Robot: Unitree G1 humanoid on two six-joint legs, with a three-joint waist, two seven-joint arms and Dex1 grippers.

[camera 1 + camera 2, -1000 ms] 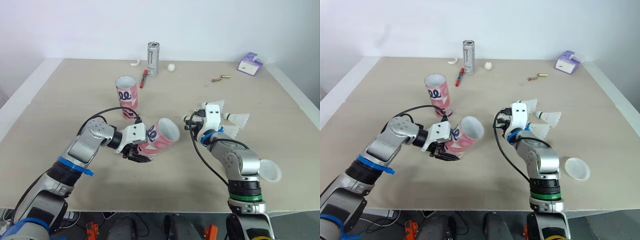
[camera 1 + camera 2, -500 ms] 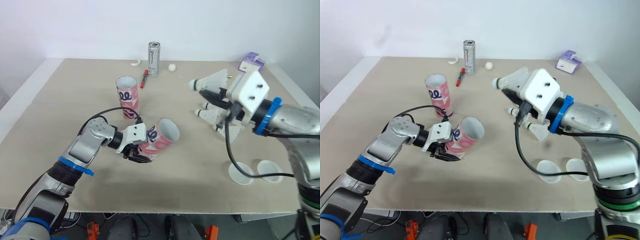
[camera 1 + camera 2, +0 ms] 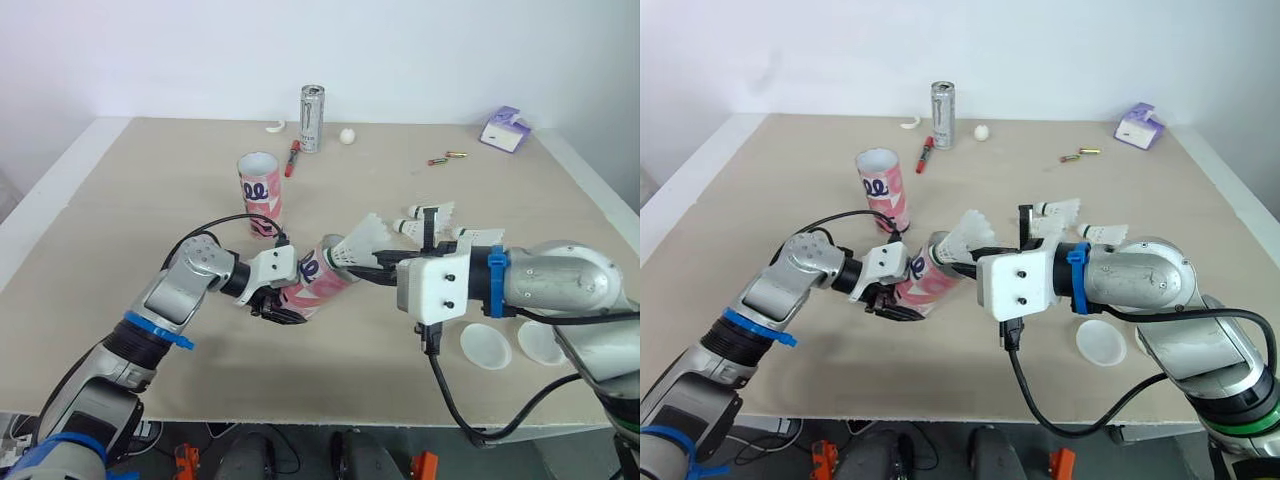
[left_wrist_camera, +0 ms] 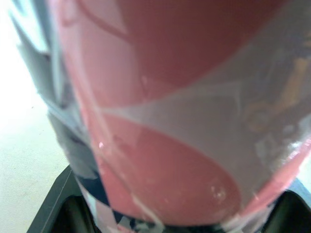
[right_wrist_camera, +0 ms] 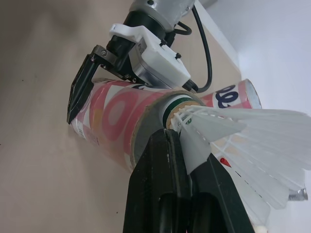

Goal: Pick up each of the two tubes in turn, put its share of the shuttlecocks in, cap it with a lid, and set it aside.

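Note:
My left gripper (image 3: 272, 305) is shut on a pink patterned tube (image 3: 312, 285), holding it tilted with its mouth facing right; the tube's wall (image 4: 170, 97) looms close in the left wrist view. My right gripper (image 3: 358, 266) is shut on a white shuttlecock (image 3: 362, 238), whose cork end sits at the tube's mouth (image 5: 167, 104). A second pink tube (image 3: 259, 188) stands upright behind. Four more shuttlecocks (image 3: 428, 214) lie on the table to the right. Two white lids (image 3: 486, 346) lie near the front right.
At the back of the table stand a silver can (image 3: 312, 104), a red marker (image 3: 291, 157), a white ball (image 3: 347, 135) and a white curved piece (image 3: 272, 126). Batteries (image 3: 445, 158) and a purple box (image 3: 503, 130) lie back right.
My right arm came down and left with the shuttlecock, from raised above the table to the mouth of the held tube. The left arm kept the tube nearly still.

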